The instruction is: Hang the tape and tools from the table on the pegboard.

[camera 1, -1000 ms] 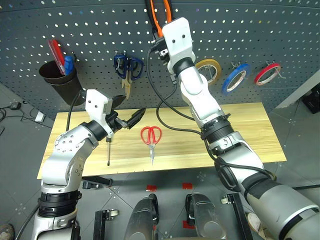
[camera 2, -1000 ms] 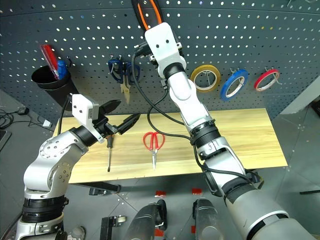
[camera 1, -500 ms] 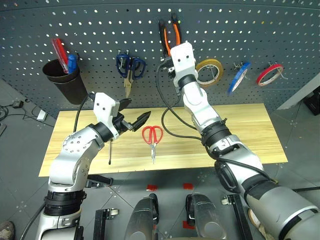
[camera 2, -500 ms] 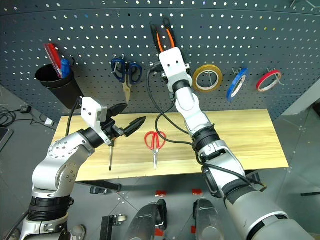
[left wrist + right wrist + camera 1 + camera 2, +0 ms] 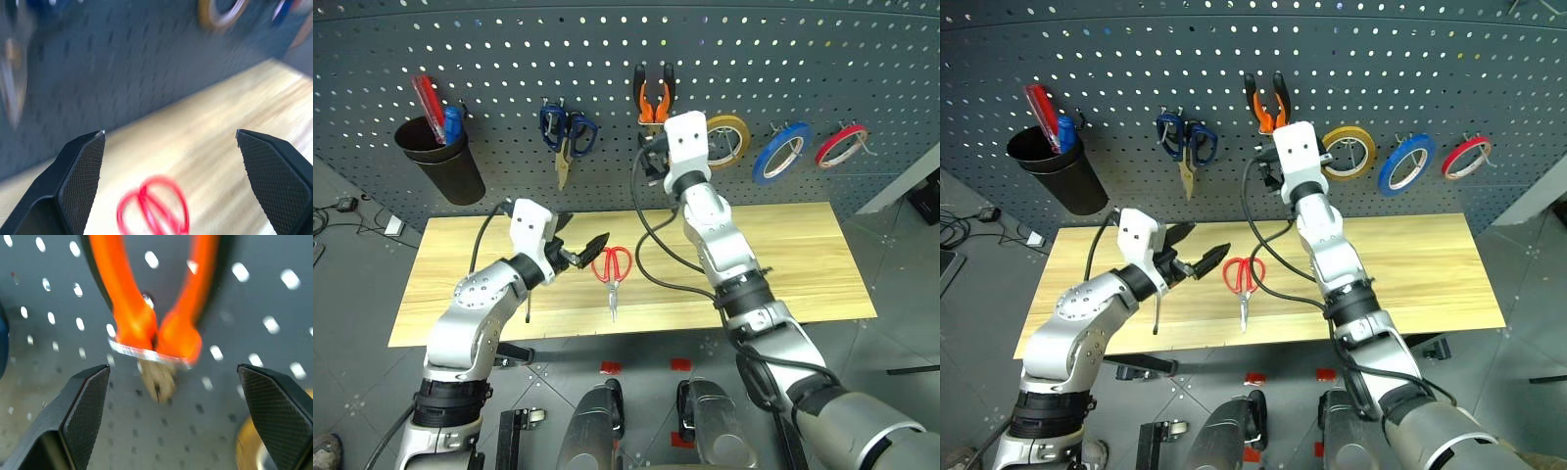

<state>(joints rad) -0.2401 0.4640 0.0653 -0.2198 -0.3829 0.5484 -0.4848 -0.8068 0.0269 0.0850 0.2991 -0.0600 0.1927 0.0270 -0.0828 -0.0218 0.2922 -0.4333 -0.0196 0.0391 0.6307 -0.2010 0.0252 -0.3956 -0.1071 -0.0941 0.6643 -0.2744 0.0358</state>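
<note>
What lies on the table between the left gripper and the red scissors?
Nothing: in the left wrist view, bare table separates the open left gripper from the red scissors.

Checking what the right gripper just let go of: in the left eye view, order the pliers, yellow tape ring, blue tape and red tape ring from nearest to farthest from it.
From the right gripper:
1. Pliers, just above.
2. Yellow tape ring, beside.
3. Blue tape, further right.
4. Red tape ring, far right.
</note>
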